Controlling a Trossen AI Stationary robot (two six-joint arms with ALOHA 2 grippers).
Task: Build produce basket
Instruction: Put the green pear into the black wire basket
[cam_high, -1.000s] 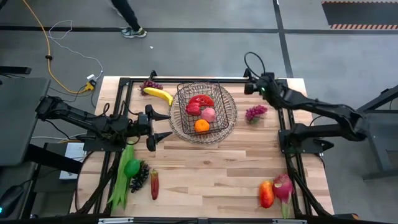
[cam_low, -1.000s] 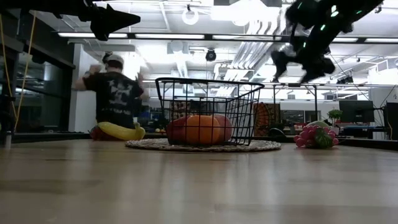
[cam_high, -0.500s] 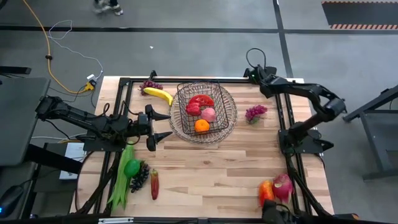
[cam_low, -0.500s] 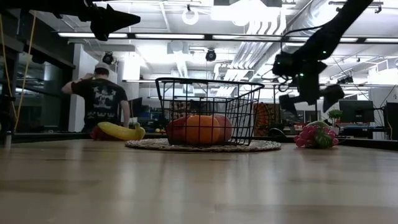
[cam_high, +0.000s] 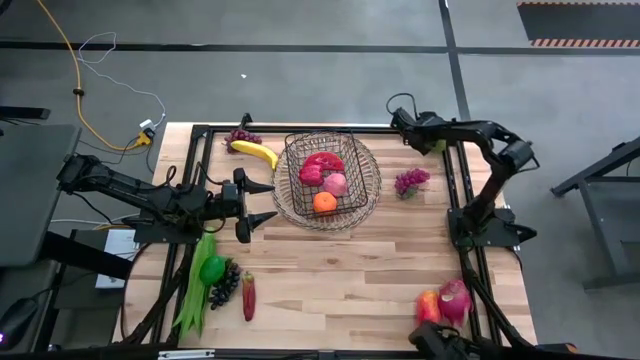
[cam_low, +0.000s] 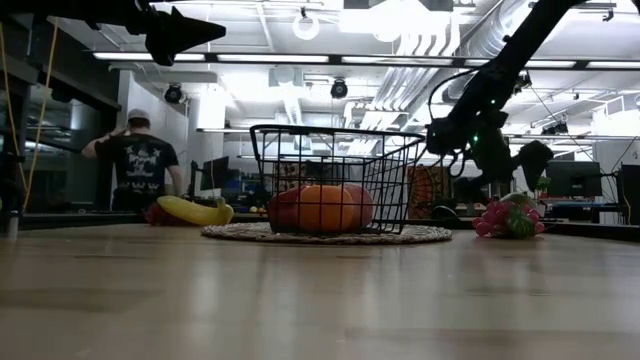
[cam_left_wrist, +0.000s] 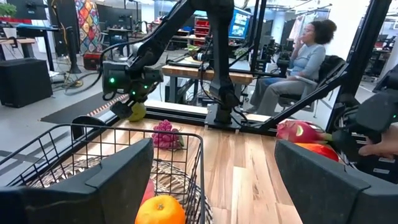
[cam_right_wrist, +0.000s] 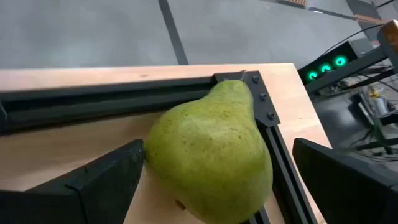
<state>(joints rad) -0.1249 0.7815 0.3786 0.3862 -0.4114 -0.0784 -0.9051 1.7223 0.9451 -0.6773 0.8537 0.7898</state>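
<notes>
Right gripper (cam_high: 432, 143) poised at a green pear (cam_right_wrist: 211, 152) in the table's far right corner, jaws spread wide on either side of it, not closed on it.

The wire basket (cam_high: 322, 173) sits on a round woven tray (cam_high: 368, 190) at about 12 o'clock from table centre, holding an orange (cam_high: 324, 202) and red and pink fruit. The left gripper (cam_high: 265, 203) hovers at the basket's 9 o'clock, jaws wide and empty. A banana (cam_high: 254, 152) lies at the basket's 10 o'clock, pink grapes (cam_high: 410, 181) at its 3 o'clock.

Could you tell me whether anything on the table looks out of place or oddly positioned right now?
Nothing is spilled or damaged. The one odd spot: the pear sits wedged in the far right table corner against the black frame, a tight place for the open right gripper to close round it.
</notes>
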